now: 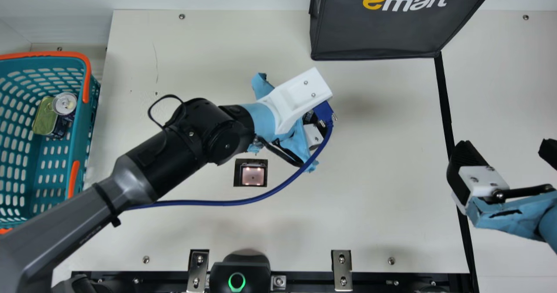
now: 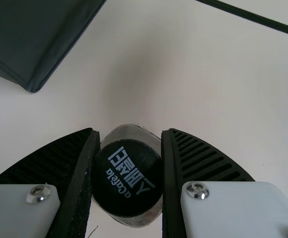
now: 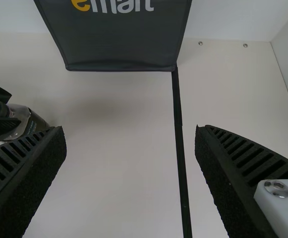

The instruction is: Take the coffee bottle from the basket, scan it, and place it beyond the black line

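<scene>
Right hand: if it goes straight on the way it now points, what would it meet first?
Probably the dark bag; the right hand seems to point towards it over the table. Height is unclear, so it might touch the table before that.

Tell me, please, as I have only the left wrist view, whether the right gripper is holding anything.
Observer: No, the right gripper is open, with nothing between its fingers.
Operator: Thank you, and where is the scanner?
Observer: In the main view, the scanner is set in the table, lit, between the basket and the black line.
Operator: Is anything in the basket?
Observer: Yes, a round can and a green-topped tin, side by side.
</scene>
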Controlling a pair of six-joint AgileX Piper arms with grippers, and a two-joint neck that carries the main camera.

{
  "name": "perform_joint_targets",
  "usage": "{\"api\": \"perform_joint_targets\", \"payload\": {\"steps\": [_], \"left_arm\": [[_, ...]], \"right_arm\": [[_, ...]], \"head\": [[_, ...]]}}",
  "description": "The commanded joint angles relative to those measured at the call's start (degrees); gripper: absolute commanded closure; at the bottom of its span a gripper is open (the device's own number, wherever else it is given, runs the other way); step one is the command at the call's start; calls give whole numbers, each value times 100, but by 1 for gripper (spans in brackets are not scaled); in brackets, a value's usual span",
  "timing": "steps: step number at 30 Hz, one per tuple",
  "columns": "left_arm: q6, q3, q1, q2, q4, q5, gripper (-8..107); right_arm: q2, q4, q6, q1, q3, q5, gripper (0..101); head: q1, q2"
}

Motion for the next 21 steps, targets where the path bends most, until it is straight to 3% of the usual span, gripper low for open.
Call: {"api": "perform_joint_targets", "payload": {"steps": [1, 8, 21], "left_arm": [[24, -15, -5, 21, -14, 21, 89], [108, -52, -2, 65, -40, 76, 89], [129, -56, 37, 24, -43, 147, 45]], "right_arm": [[0, 0, 0, 0, 0, 0, 10], [0, 0, 0, 0, 0, 0, 10], [0, 0, 0, 0, 0, 0, 10]], "head": [[-148, 9], [-148, 9], [-148, 9]]}}
